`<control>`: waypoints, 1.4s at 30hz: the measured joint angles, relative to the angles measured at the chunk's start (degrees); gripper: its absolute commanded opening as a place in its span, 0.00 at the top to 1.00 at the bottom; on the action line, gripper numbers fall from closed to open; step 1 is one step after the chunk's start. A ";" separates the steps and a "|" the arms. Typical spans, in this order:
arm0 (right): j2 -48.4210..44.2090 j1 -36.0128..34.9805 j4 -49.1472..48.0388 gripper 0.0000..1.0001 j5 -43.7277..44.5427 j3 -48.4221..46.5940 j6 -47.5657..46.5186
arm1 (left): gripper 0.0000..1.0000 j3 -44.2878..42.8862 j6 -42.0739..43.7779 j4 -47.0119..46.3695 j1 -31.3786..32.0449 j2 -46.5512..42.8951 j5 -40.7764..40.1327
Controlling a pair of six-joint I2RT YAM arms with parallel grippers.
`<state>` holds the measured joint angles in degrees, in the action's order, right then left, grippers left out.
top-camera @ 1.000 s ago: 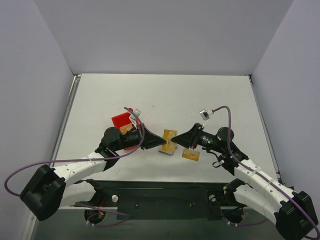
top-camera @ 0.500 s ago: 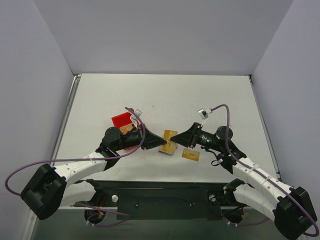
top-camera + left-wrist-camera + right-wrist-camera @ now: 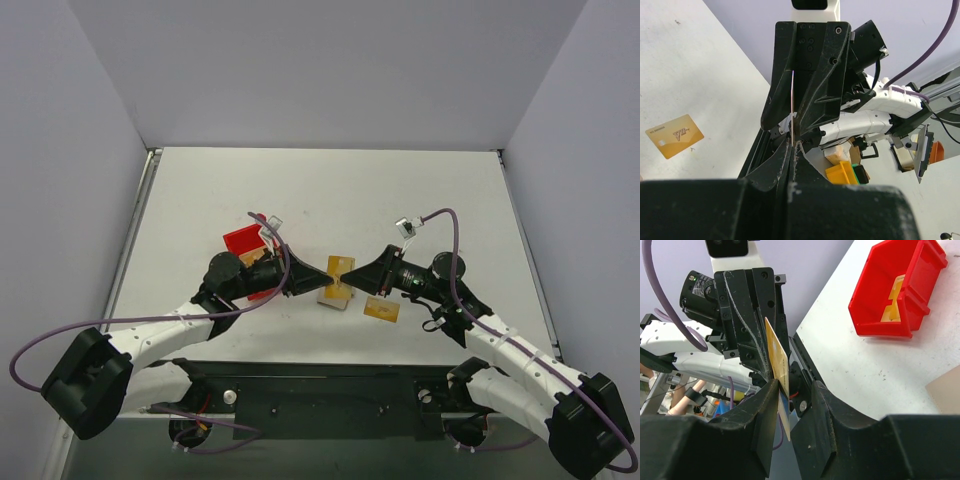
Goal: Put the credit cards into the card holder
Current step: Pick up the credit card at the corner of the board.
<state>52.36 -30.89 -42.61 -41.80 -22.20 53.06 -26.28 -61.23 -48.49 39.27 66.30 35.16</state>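
An orange-yellow credit card (image 3: 341, 267) is held level in the air between the two grippers near the middle of the table. My left gripper (image 3: 325, 283) is shut on it; in the left wrist view the card (image 3: 792, 100) is a thin upright line running down into the closed jaws (image 3: 792, 145). My right gripper (image 3: 350, 283) faces it. Its jaws (image 3: 792, 385) stand apart round the card (image 3: 776, 355), which lies against the left finger with a gap to the right one. The beige card holder (image 3: 335, 298) sits just below. A second credit card (image 3: 381, 309) lies flat under the right arm.
A red plastic bin (image 3: 240, 241) stands behind the left gripper, with a pale orange piece inside (image 3: 892, 302). The black mounting rail (image 3: 320, 400) runs along the table's near edge. Grey walls close in the back and both sides.
The right gripper's jaws have narrowed a little round the card and that arm has edged left. The left gripper, the card holder and the flat card have hardly moved.
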 measured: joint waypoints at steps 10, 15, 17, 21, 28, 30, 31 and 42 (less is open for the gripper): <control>0.00 -0.28 0.22 0.89 0.00 0.00 -0.26 | 1.00 -0.09 0.02 0.04 -0.11 0.55 0.00; 0.00 -0.28 0.17 1.00 -0.44 -0.55 -0.15 | 0.99 -0.09 0.07 0.50 -0.46 0.94 -0.31; 0.00 -0.28 0.66 1.00 -0.39 -0.74 -0.37 | 0.84 -0.15 0.13 0.87 -0.52 1.01 -0.42; -0.52 -0.70 7.10 1.00 1.62 -2.93 -3.56 | 0.57 -1.05 1.55 4.94 -0.90 0.98 -1.33; -7.21 -1.07 21.92 1.00 11.54 -7.28 -14.10 | 0.28 -1.64 4.94 14.08 -4.33 -1.99 -4.39; -7.32 -1.07 25.27 1.00 14.29 -8.57 -15.91 | 0.24 -2.16 5.81 16.72 -5.42 -2.47 -5.35; -6.69 -1.07 27.02 1.00 15.58 -9.29 -16.59 | 0.24 -2.49 6.51 18.36 -5.99 -2.75 -6.14; 7.50 0.13 35.04 1.00 22.32 -8.92 -16.98 | 0.41 -3.17 10.43 25.59 -17.07 -4.37 -9.22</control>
<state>59.86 -30.76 -7.57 -19.49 -31.11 36.07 -29.45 -50.81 -22.90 22.20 61.93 25.93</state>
